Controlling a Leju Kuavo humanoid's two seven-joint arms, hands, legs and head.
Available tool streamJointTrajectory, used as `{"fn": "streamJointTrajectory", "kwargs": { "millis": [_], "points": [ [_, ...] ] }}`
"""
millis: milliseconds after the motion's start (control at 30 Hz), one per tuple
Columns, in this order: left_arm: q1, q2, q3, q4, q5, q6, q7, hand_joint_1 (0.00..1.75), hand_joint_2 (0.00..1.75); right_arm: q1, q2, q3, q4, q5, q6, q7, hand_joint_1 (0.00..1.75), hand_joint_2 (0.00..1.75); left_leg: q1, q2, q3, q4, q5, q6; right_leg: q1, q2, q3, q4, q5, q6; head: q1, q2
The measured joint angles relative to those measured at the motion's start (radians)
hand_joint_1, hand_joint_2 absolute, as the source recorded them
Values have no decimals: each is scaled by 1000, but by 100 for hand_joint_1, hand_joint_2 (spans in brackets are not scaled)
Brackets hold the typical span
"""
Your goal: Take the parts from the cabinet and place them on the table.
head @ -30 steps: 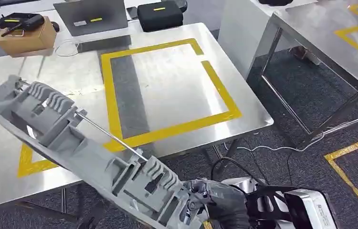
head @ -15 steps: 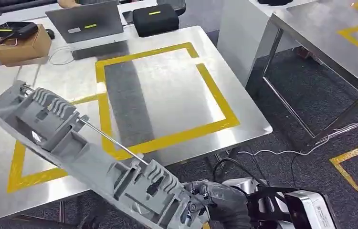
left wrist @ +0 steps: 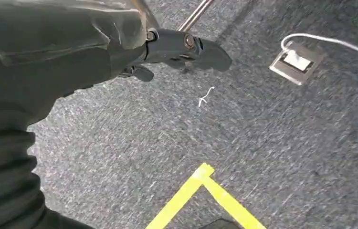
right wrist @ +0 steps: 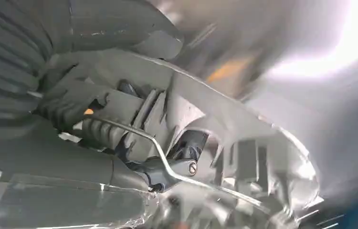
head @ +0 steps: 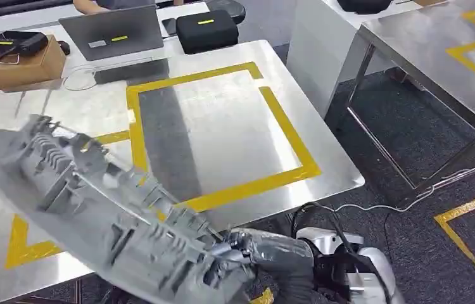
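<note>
**Grey part gripped by the right hand above the table's near edge**

The right hand (head: 257, 250) is seen low in the head view, its fingers closed on the near end of a long grey plastic part (head: 95, 202); in the right wrist view the hand (right wrist: 72, 109) is wrapped around the part's ribbed moulding (right wrist: 225, 143), where a thin metal rod (right wrist: 167, 164) crosses the ribs. The part is held clear of the table — tilted, its far end raised over the table's left portion, its near end beyond the table's front edge. Its outline is blurred.

The left hand (left wrist: 177, 47) is shown in the left wrist view above grey carpet (left wrist: 244, 124), fingers apart and holding nothing. A strip of yellow floor tape (left wrist: 201, 191) and a small floor socket (left wrist: 295, 61) with a white cable are seen below it.

The steel table (head: 323, 136) is marked with a square of yellow tape (head: 285, 126). At its far edge a laptop (head: 113, 30), a black case (head: 206, 28) and a cardboard box (head: 23, 63) are set — the box topped by a black device (head: 13, 42). A second steel table (head: 437, 57) stands to the right, well apart.
</note>
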Motion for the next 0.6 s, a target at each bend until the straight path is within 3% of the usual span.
{"fn": "streamJointTrajectory", "kwargs": {
  "millis": [67,100,133,167,233,267,300,400,433,467,500,567,600],
  "points": [
    [6,-6,2,-3,2,6,8,0,175,-7,-17,-45,3,191,-109,-2,175,175,-2,-2,-1,0,-2,2,-7,0,-95,173,-61,-2,0,0],
    [11,-9,3,-6,2,10,12,0,175,-10,-26,-65,7,257,-157,-1,175,175,-2,-2,-3,1,-3,2,-8,-1,-126,224,-72,4,0,0],
    [16,-11,4,-10,0,12,16,0,175,-16,-33,-79,11,295,-188,0,175,175,-2,-2,-3,2,-4,1,-10,-1,-132,223,-62,13,0,0],
    [18,-13,5,-13,-4,14,18,0,175,-23,-42,-91,15,332,-212,4,175,175,-2,-3,-2,3,-5,-1,-13,-1,-111,171,-34,27,0,0],
    [18,-19,7,-19,-11,16,24,0,175,-39,-56,-99,22,410,-272,8,175,175,-2,-5,-2,14,-13,-8,-17,-4,-28,-10,42,49,1,0],
    [18,-21,9,-23,-15,16,26,0,175,-48,-62,-99,24,438,-293,12,175,175,-3,-5,-6,23,-19,-15,-18,-7,6,-86,63,47,1,0],
    [17,-22,12,-24,-19,16,27,0,175,-55,-68,-99,27,469,-315,18,175,175,-11,-4,-13,34,-27,-22,-14,-5,12,-86,66,34,-2,0],
    [17,-27,17,-24,-22,11,32,0,175,-67,-81,-98,38,519,-340,34,175,175,-7,-3,-12,32,-28,-28,-8,-4,11,-85,65,18,-1,0],
    [17,-27,19,-25,-25,11,32,0,175,-70,-84,-98,42,526,-341,38,175,175,-5,-3,-13,37,-36,-34,-23,-4,16,-90,67,14,-1,0],
    [17,-30,20,-25,-26,11,32,0,175,-74,-86,-98,45,530,-342,39,175,175,-3,-1,-24,60,-54,-41,-22,-4,18,-90,65,10,-2,0],
    [16,-30,22,-25,-26,11,32,0,175,-77,-87,-98,47,531,-346,39,175,175,0,-1,-47,114,-86,-47,-21,-4,21,-90,63,0,-7,0],
    [16,-29,26,-25,-26,11,32,0,175,-80,-90,-94,52,531,-347,39,175,175,5,-1,-131,284,-159,-57,-19,-4,22,-89,60,-3,-6,0],
    [16,-30,27,-25,-26,10,32,0,175,-79,-91,-91,56,531,-347,39,175,175,7,-1,-168,351,-176,-59,-18,-4,22,-89,60,-3,-6,0]
  ]
}}
